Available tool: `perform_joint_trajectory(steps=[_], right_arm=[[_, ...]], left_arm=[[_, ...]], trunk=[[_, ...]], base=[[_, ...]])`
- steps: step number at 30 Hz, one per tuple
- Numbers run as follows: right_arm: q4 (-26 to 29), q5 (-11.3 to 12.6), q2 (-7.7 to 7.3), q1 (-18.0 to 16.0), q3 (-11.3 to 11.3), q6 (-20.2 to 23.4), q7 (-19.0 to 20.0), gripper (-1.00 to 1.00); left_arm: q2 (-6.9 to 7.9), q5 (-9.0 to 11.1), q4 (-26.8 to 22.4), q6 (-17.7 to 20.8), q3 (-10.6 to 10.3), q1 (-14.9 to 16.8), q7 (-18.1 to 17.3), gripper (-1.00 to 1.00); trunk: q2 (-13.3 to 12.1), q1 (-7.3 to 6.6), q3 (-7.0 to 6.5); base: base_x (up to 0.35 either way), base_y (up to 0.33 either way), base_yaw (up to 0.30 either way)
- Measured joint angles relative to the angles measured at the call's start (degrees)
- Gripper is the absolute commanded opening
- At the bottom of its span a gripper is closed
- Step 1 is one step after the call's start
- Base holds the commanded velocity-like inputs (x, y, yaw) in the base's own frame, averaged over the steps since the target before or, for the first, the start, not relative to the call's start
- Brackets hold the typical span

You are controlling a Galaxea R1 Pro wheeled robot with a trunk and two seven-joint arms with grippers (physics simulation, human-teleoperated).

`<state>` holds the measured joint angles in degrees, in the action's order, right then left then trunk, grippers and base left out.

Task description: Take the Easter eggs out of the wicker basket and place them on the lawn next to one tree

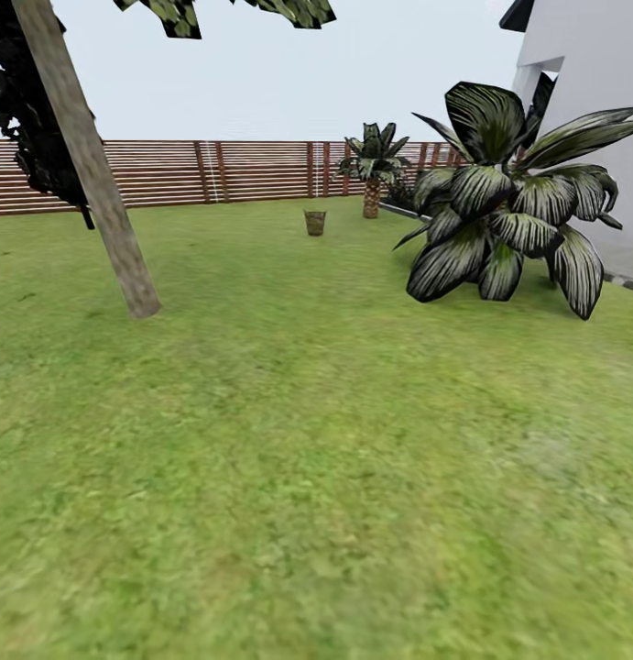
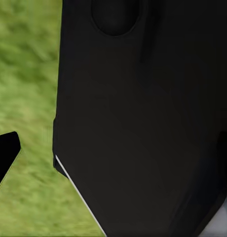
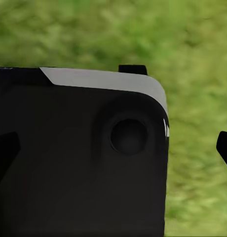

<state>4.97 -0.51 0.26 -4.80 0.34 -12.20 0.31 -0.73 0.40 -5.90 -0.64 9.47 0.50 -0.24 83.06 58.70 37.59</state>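
The small brown woven-twig wicker basket (image 1: pixel 315 222) is seen far off on the bright green lawn (image 1: pixel 316 440), near the slatted wooden fence (image 1: pixel 169 170), well apart from the pale grey-brown tree trunk (image 1: pixel 96 174). Eggs cannot be made out. The right hand's fingers are wide apart; an approach is judged necessary first.

I am out in a home garden: green lawn (image 1: pixel 289 440) spreads under me to a brown slatted fence (image 1: pixel 169 171). A pale tree trunk (image 1: pixel 92 165) leans in front of that fence, a broad-leaved plant (image 1: pixel 513 197) stands beside a white house wall (image 1: pixel 595 73), and a small palm (image 1: pixel 373 165) grows near the fence.
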Motion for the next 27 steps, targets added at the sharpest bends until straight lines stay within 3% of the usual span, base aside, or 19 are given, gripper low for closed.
perform_joint_trajectory(steps=[27], right_arm=[[0.00,-0.04,0.00,0.00,0.00,0.01,-0.02,1.00]], left_arm=[[-0.03,0.00,0.00,0.00,0.00,0.00,0.00,1.00]], trunk=[[0.00,0.00,0.00]], base=[[0.314,0.106,0.000]])
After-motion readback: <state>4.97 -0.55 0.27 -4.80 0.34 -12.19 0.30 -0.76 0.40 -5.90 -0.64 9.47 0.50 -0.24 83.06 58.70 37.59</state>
